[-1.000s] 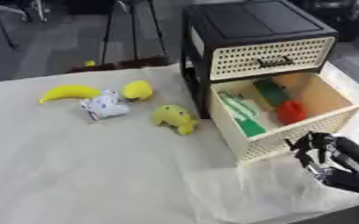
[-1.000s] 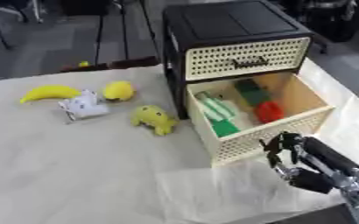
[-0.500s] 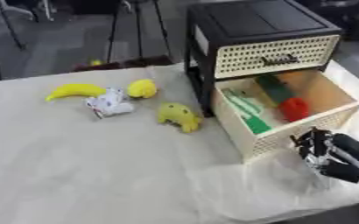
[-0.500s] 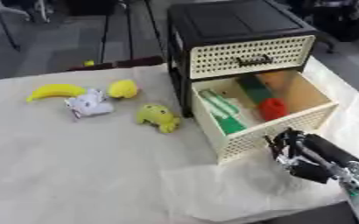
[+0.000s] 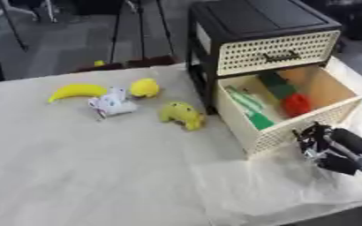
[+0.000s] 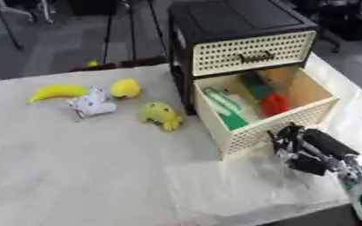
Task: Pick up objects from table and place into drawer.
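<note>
On the table's left lie a yellow banana [image 5: 77, 91], a round yellow fruit [image 5: 145, 87], a crumpled white packet [image 5: 111, 103] and a yellow-green soft toy [image 5: 182, 114]. The black cabinet [image 5: 254, 26] stands at the back right. Its lower cream drawer [image 5: 292, 133] is pulled out. Inside it are a red thing [image 5: 297, 104], a light green box [image 5: 248, 107] and a dark green block [image 5: 277, 84]. My right hand [image 6: 306, 152] hovers just in front of the drawer's front wall, fingers relaxed and pointing roughly level, holding nothing. My left hand shows in no view.
A wrinkled white sheet [image 5: 277, 185] covers the table's near right part. Beyond the far edge are a dark floor, tripod legs [image 5: 141, 26] and a small yellow thing [image 5: 99, 63]. The upper drawer [image 5: 277, 53] is closed.
The whole picture has shifted a little, so the camera moved. My right hand has moved down toward the drawer's front; the things on the table lie as before.
</note>
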You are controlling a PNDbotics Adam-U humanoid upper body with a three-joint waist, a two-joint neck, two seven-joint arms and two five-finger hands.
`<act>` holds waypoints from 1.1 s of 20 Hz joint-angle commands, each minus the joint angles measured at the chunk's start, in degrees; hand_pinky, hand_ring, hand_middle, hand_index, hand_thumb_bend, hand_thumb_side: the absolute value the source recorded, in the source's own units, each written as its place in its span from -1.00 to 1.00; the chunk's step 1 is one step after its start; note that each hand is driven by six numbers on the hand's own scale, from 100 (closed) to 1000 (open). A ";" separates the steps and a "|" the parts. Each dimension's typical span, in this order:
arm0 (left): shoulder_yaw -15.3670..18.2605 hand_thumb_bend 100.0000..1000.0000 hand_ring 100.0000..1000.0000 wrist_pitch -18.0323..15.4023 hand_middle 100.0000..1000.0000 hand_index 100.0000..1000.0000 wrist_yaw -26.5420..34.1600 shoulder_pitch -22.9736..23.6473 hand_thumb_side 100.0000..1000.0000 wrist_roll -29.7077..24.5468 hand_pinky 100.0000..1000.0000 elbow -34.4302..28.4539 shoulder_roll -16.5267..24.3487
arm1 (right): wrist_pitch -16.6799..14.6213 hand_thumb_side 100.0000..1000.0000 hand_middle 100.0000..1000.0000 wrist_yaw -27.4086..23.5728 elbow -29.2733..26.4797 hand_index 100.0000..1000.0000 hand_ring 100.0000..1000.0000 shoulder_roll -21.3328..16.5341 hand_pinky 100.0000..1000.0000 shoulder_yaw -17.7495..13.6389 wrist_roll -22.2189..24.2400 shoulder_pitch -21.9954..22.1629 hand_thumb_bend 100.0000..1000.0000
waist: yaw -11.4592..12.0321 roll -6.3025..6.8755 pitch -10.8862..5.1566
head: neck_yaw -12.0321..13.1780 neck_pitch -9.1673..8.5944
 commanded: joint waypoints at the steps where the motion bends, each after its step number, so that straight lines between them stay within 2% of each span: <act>1: 0.62 0.02 -0.10 0.01 0.11 0.40 0.11 -0.40 0.55 -0.18 0.12 -0.62 0.90 | -0.25 1.00 0.50 0.76 -0.29 0.39 0.45 -0.03 -0.07 0.01 -0.48 -2.60 -1.00 | 0.62 -0.02 -0.32 | -0.34 0.16; 11: 0.26 0.01 -0.10 -0.01 0.10 0.40 0.05 -0.43 0.56 -0.75 0.12 -0.47 0.42 | -1.49 1.00 0.53 0.57 -0.59 0.40 0.43 0.72 -0.05 0.98 0.15 -8.24 -1.00 | 1.87 -0.03 -0.35 | -0.69 -0.34; 22: -0.15 0.00 -0.10 -0.10 0.10 0.40 0.08 -0.61 0.57 -1.48 0.12 -0.58 -0.20 | -2.26 1.00 0.58 2.35 3.78 0.40 0.42 2.04 -0.04 1.97 1.36 -14.03 -1.00 | 4.09 0.16 -0.28 | -1.36 -0.94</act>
